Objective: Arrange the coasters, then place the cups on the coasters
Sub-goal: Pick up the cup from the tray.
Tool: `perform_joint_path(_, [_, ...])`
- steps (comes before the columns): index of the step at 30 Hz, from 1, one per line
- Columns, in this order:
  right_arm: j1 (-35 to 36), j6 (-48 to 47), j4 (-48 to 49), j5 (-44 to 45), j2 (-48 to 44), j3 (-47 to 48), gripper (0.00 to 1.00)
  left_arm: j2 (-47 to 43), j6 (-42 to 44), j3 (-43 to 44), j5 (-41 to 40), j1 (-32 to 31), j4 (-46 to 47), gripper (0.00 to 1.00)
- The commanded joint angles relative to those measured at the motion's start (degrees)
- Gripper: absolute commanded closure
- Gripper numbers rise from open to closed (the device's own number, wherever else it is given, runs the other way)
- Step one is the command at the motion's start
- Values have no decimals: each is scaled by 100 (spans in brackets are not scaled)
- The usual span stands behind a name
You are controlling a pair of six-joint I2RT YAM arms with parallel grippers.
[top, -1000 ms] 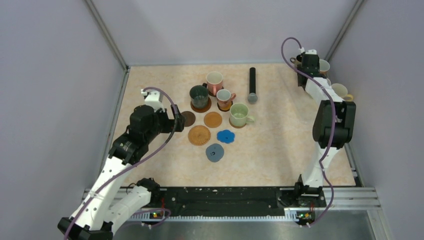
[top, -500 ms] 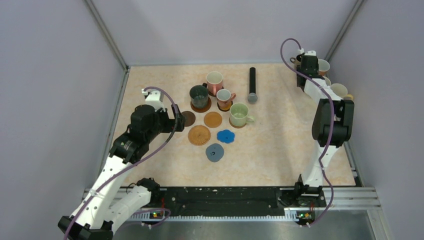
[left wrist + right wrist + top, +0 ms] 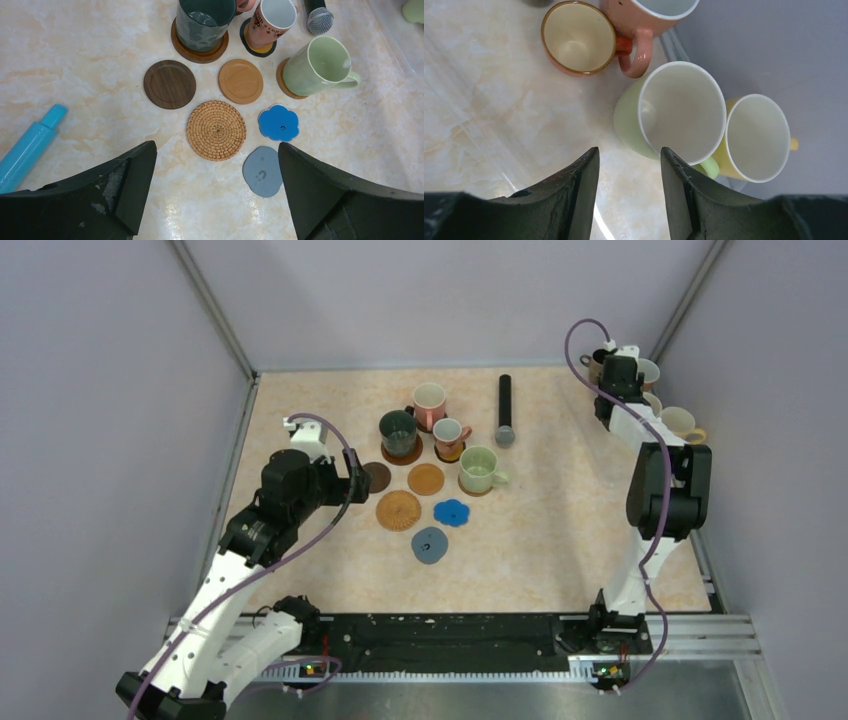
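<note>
Left gripper (image 3: 216, 146) spread wide and empty, hovering over five bare coasters on the bench (image 3: 75, 60) — dark brown disc (image 3: 169, 84), tan disc (image 3: 240, 81), woven disc (image 3: 216, 130), blue flower (image 3: 278, 122), grey-blue mat (image 3: 263, 171). Just beyond them the dark green cup (image 3: 205, 22), pink cup (image 3: 270, 20) and pale green cup (image 3: 317, 65) each sit on a coaster. Right gripper (image 3: 629, 152) jaws parted, pinching nothing, above the far right corner cluster — small orange cup (image 3: 576, 37), second pale green cup (image 3: 674, 120) just beside the yellow cup (image 3: 756, 137).

The white-shelled left arm (image 3: 215, 585) and right arm (image 3: 628, 580) carry black joint housings and looping purple cables (image 3: 325, 422). Black wedge fingers (image 3: 107, 200) look scuffed. Bases (image 3: 290, 618) at six o'clock show tiny lights.
</note>
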Motion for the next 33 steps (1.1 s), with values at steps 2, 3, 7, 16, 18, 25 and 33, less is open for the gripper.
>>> perform_joint_path(2, [-71,82,574,397,-334,-156,51,38,-7,18,84,-14,178,3])
perform_joint_path(3, [-71,57,645,392,-347,-196,51,41,-7,18,97,-17,181,3])
perform_joint_path(7, [-71,-55,696,378,-200,-91,49,58,-7,24,120,-17,184,3])
perform_joint_path(16, [-71,-52,451,234,202,271,49,58,-3,22,87,-18,177,3])
perform_joint_path(18, [-71,-27,407,183,239,289,49,57,-2,18,85,-18,177,3])
perform_joint_path(25, [-71,-75,297,163,409,381,49,44,2,18,76,-18,169,3])
perform_joint_path(33, [-86,-186,202,164,623,534,53,44,2,18,59,-11,160,3])
